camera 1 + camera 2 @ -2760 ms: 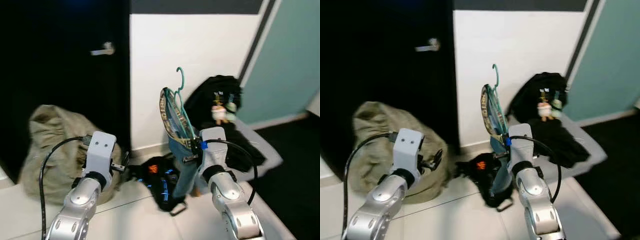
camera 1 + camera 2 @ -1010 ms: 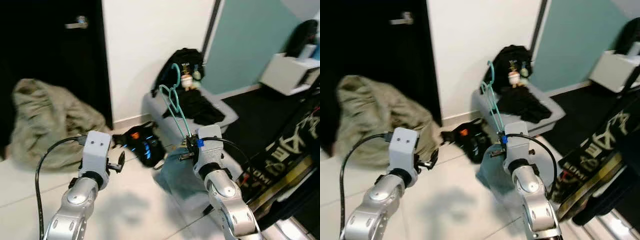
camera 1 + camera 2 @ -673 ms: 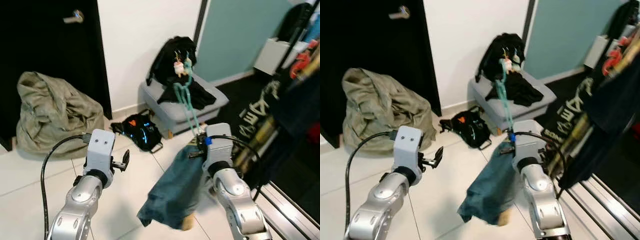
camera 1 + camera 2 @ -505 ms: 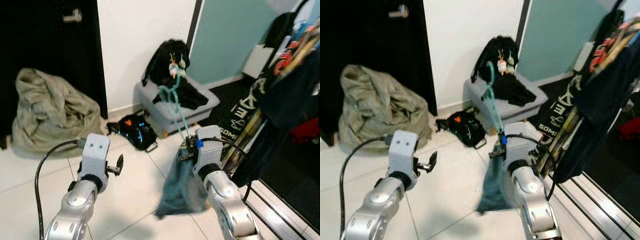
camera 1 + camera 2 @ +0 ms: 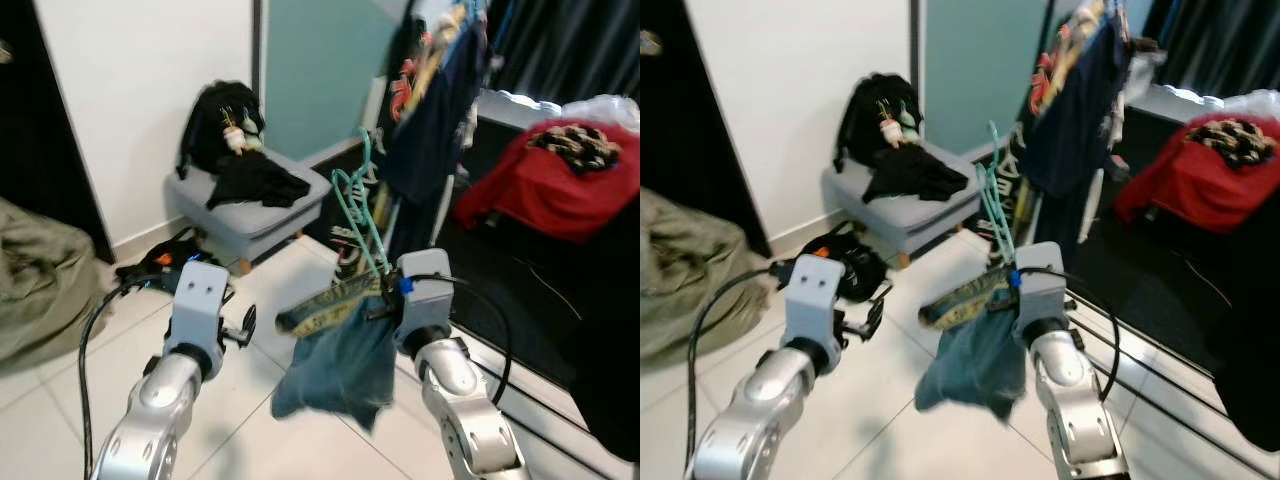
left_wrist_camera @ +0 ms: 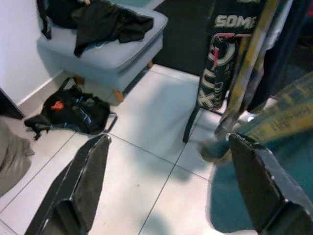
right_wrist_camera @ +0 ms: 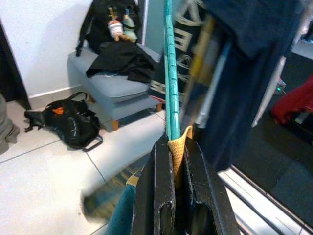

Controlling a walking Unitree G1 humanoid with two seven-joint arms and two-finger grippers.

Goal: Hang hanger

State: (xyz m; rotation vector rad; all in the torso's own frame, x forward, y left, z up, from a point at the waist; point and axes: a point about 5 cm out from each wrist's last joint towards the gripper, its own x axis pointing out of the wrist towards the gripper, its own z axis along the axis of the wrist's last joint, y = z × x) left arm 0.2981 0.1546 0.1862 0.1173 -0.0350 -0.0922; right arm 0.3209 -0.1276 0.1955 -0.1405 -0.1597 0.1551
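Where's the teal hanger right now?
Teal hanger stands up from the shut right gripper, centre-right in the eye views, jeans dangling below and the clothes rack just behind.

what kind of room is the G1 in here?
Probably a bedroom or dressing corner of a home. Clothes hang on a rack, a grey padded stool holds a black backpack, and a red garment pile lies on a bed or bench. The right gripper holds a teal hanger.

I see a grey padded stool [image 5: 262, 222] with black cloth [image 5: 255, 182] on it, a black backpack [image 5: 215, 120] behind, a small black bag [image 5: 160, 263] on the white tiled floor [image 5: 50, 420], and a red heap [image 5: 545, 185].
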